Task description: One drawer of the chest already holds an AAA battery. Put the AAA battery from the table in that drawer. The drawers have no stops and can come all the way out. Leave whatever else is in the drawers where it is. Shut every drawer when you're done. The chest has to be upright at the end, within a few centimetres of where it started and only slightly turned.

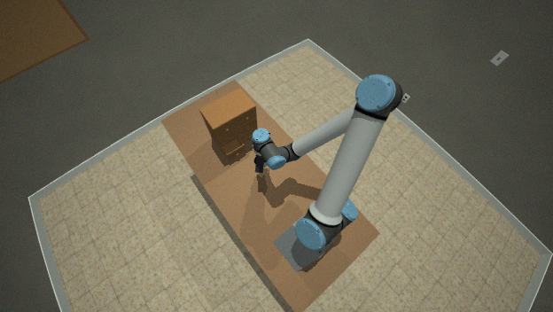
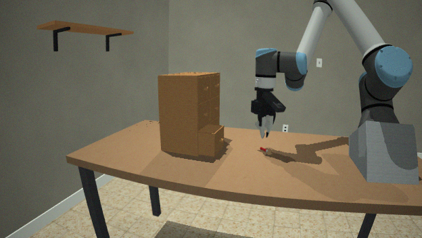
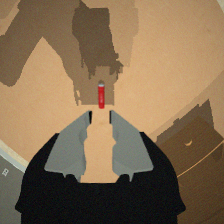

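Note:
The AAA battery, red with a silvery end, lies flat on the table. My gripper points down above the table, a little to the chest side of the battery. Its jaws stand a narrow gap apart with nothing between them. The wooden chest stands upright. A bottom drawer is pulled out; the other drawers look shut. The second battery does not show, and what lies in the open drawer cannot be made out.
The table carries the chest at one end and the arm's grey base at the other. The open drawer juts toward the gripper's side. A wall shelf hangs beyond the chest.

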`<state>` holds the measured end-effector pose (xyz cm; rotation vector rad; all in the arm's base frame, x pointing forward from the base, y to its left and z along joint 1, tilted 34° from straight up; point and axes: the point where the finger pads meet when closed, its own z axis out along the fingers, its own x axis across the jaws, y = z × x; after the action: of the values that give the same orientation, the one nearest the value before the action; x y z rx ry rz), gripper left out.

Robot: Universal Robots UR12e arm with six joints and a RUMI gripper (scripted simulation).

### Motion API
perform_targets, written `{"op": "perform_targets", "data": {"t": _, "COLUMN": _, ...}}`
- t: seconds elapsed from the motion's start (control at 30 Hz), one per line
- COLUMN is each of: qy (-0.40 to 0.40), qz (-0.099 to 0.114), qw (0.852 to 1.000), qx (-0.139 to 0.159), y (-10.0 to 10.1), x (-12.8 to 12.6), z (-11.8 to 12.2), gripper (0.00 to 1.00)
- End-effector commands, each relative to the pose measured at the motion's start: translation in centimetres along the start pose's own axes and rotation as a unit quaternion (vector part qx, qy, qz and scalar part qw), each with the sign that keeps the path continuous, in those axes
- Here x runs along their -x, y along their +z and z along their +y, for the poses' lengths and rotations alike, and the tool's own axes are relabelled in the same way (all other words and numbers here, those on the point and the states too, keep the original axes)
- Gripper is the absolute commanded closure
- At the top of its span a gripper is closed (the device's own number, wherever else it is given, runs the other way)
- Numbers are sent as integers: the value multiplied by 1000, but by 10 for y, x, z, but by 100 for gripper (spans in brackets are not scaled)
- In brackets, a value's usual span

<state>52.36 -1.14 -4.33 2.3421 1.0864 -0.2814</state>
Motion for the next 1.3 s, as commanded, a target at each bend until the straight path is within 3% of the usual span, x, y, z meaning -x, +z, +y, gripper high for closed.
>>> {"op": "perform_targets", "data": {"t": 0.0, "qy": 0, "qz": 0, "qw": 1000, "qx": 0, "y": 7, "x": 0, "z": 0, "gripper": 86}}
{"op": "perform_targets", "data": {"t": 0.7, "qy": 0, "qz": 0, "qw": 1000, "qx": 0, "y": 35, "x": 0, "z": 1, "gripper": 86}}
{"op": "perform_targets", "data": {"t": 1.27, "qy": 0, "qz": 0, "qw": 1000, "qx": 0, "y": 43, "x": 0, "z": 1, "gripper": 86}}
